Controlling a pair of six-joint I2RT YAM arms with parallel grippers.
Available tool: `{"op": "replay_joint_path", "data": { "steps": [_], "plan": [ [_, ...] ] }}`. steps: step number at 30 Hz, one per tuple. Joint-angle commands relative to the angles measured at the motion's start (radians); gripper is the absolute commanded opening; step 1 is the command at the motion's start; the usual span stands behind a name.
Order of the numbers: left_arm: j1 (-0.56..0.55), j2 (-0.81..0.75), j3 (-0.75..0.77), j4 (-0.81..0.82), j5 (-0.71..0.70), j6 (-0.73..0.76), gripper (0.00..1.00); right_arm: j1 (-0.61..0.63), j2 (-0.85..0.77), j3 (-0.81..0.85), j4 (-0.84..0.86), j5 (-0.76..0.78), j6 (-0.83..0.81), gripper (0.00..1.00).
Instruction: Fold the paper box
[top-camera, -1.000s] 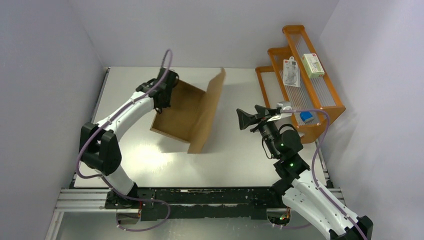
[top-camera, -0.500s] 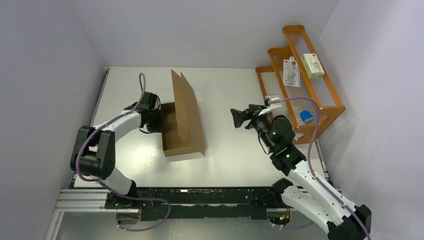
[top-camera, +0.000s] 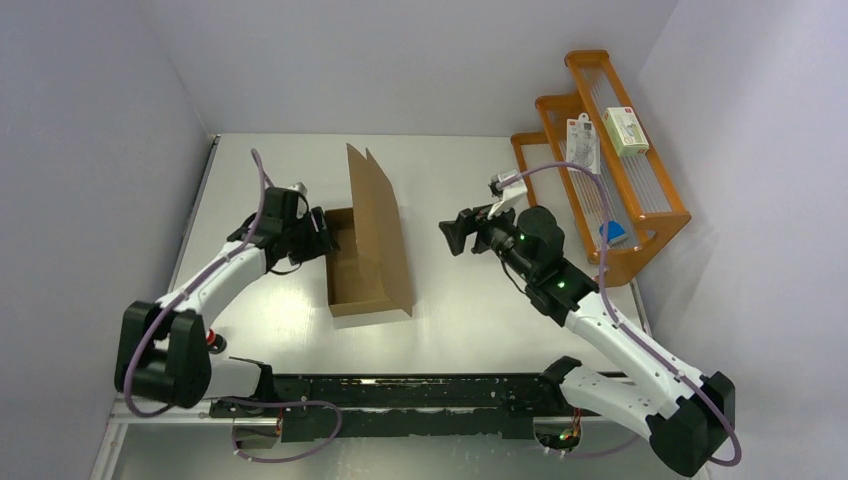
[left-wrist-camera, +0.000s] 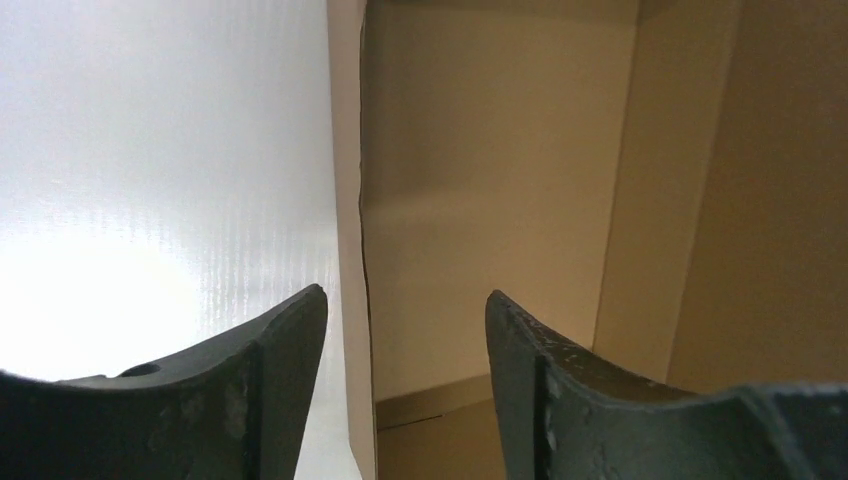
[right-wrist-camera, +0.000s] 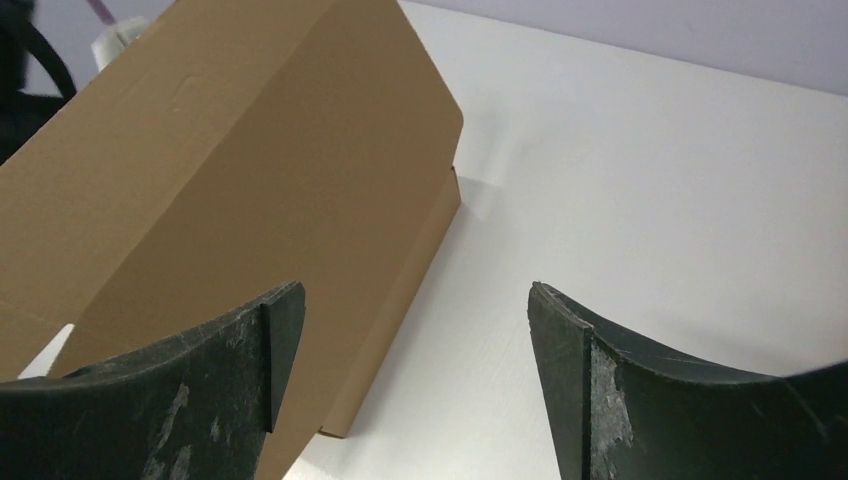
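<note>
The paper box (top-camera: 372, 250) is a brown cardboard tray resting flat on the white table, its tall lid flap (top-camera: 383, 225) standing upright along the right side. My left gripper (top-camera: 320, 235) is at the tray's left wall, open. In the left wrist view the wall's edge (left-wrist-camera: 348, 300) stands between the spread fingers of the left gripper (left-wrist-camera: 405, 305), touching neither, and the box's inside (left-wrist-camera: 480, 180) fills the view beyond. My right gripper (top-camera: 452, 236) hovers open to the right of the lid. Seen from the right wrist, the right gripper (right-wrist-camera: 415, 295) holds nothing and the lid's outer face (right-wrist-camera: 230, 170) lies ahead on the left.
An orange wire-fronted rack (top-camera: 640, 215) stands at the table's right edge with small white packages (top-camera: 583, 142) on it. Grey walls close in the table on the left, back and right. A metal rail (top-camera: 400, 392) with both arm bases runs along the near edge.
The box came down from a tilted, lifted pose to lie flat with its lid upright. My left gripper opened and let go of the box's wall. My right gripper moved left toward the lid.
</note>
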Motion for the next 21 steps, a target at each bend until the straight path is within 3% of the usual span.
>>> {"op": "replay_joint_path", "data": {
  "steps": [1, 7, 13, 21],
  "plan": [
    [0.017, -0.142, 0.064, -0.052, -0.101, 0.049, 0.69, 0.066, 0.044, 0.098, -0.126, 0.077, -0.052, 0.86],
    [0.039, -0.265, 0.163, -0.176, -0.225, 0.195, 0.84, 0.211, 0.14, 0.289, -0.251, 0.194, -0.053, 0.87],
    [0.044, -0.349, 0.167, -0.176, -0.375, 0.301, 0.89, 0.375, 0.314, 0.535, -0.377, 0.328, -0.028, 0.87],
    [0.053, -0.421, 0.113, -0.164, -0.398, 0.31, 0.93, 0.554, 0.631, 0.899, -0.546, 0.575, -0.044, 0.88]
  ]
}}
